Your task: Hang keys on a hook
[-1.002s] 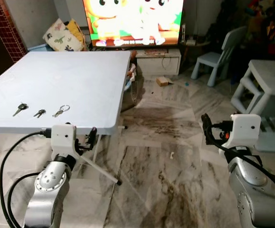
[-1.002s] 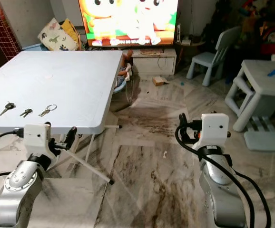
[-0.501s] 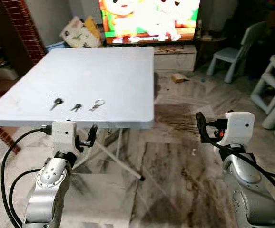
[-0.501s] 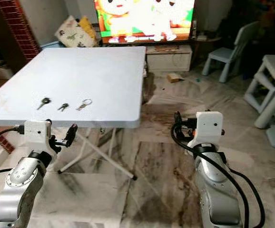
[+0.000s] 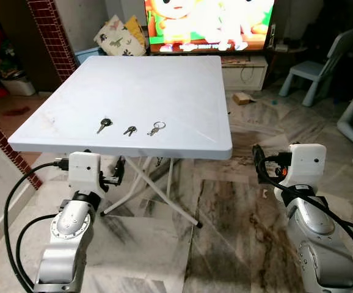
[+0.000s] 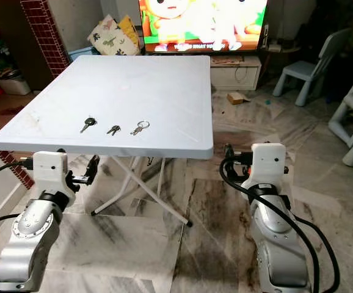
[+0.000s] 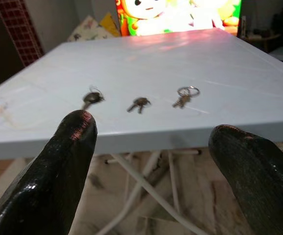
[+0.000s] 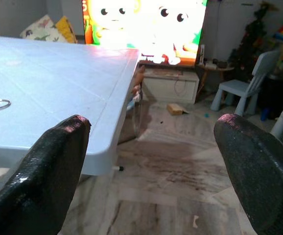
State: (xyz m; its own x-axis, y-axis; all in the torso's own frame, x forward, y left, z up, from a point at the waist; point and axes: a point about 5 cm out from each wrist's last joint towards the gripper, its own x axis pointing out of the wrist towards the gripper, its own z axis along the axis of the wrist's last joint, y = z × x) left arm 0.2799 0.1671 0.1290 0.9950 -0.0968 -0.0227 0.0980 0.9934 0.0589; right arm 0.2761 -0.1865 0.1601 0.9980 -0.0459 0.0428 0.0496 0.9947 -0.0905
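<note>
A home living room: behind the white folding table (image 5: 164, 91) a television (image 5: 208, 24) plays a cartoon, with a child's chair (image 5: 323, 70) beside it and patterned cushions (image 5: 123, 36) nearby, marble floor (image 5: 225, 226) beneath.

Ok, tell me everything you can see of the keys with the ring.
The ringed keys are a small dark metal bunch on a thin silver split ring, lying flat on the white table near its front edge. They are the rightmost of three key sets in a row, apart from the middle set. Nothing touches them but the tabletop.
</note>
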